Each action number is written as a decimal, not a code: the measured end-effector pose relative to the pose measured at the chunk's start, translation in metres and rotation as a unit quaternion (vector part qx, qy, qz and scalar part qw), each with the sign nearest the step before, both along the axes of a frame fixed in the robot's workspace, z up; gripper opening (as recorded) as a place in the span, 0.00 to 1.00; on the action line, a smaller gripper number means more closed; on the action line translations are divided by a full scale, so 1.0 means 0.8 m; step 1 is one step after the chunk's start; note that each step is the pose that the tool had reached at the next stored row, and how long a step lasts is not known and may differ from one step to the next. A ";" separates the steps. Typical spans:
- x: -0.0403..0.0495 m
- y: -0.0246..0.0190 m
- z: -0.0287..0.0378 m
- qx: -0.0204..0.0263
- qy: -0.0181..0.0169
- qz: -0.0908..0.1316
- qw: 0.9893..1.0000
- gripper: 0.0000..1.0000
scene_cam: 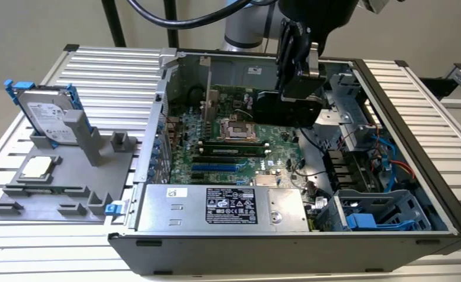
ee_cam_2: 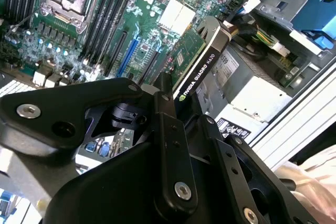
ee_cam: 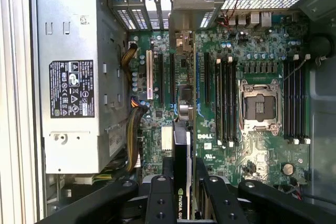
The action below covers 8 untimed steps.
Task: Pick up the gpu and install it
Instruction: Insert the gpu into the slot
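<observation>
My gripper (scene_cam: pixel 300 66) hangs above the open computer case (scene_cam: pixel 418 117), shut on the gpu (scene_cam: pixel 287 109), which shows in the exterior view as a dark block above the green motherboard (scene_cam: pixel 223 158). In the first wrist view the gpu (ee_cam: pixel 181 156) is edge-on between my black fingers (ee_cam: pixel 159 200), upright over the expansion slots (ee_cam: pixel 172 77) and apart from the board. The second wrist view shows the gpu (ee_cam_2: pixel 198 62) with its green board and black edge running out from my gripper (ee_cam_2: pixel 181 108).
A silver power supply (scene_cam: pixel 223 205) fills the case's near side. The empty CPU socket (ee_cam: pixel 260 106) and memory slots (ee_cam: pixel 224 100) lie beside the expansion slots. Outside the case, a hard drive with blue rails (scene_cam: pixel 49 117) and a CPU chip (scene_cam: pixel 38 168) sit on a grey fixture (scene_cam: pixel 58 200).
</observation>
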<state>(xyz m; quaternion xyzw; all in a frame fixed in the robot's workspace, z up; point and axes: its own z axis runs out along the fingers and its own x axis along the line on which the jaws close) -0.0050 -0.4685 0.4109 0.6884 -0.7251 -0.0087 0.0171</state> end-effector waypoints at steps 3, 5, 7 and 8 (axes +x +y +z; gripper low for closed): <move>0.000 -0.0001 -0.0021 0.000 0.000 0.000 1.000 0.00; 0.000 -0.0001 -0.0043 0.000 -0.001 0.000 1.000 0.00; 0.000 -0.0001 -0.0066 0.000 -0.001 0.000 1.000 0.00; 0.000 -0.0001 -0.0077 0.001 -0.001 0.000 1.000 0.00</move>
